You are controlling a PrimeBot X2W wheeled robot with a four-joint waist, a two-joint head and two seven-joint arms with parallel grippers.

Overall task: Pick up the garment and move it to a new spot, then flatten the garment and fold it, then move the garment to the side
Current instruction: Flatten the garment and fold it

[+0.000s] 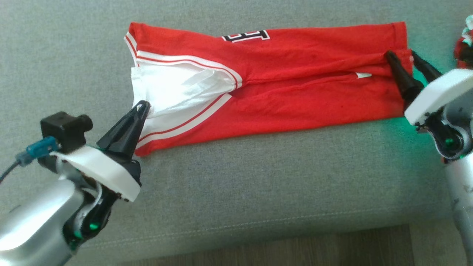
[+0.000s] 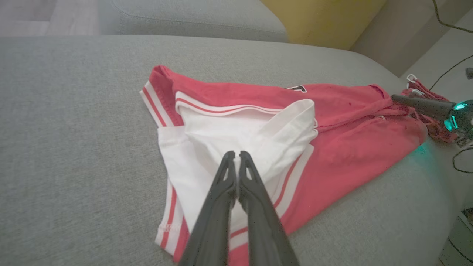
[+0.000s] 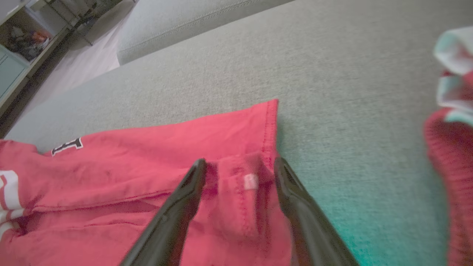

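Two ends are being covered: the garment is lying on the grey cushion, long axis running left to right; the left gripper is sitting closed at its white end; the right gripper is standing wide astride the red hem.

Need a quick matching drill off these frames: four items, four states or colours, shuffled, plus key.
Items
1. left tool
2. right tool
3. garment
4. sofa cushion

States
A. open, one finger on each side of the red hem
B. shut, tips at the white panel
C. grey, under everything else
D. red with white trim, laid out lengthwise

Pairs: 1-B, 2-A, 3-D, 4-C
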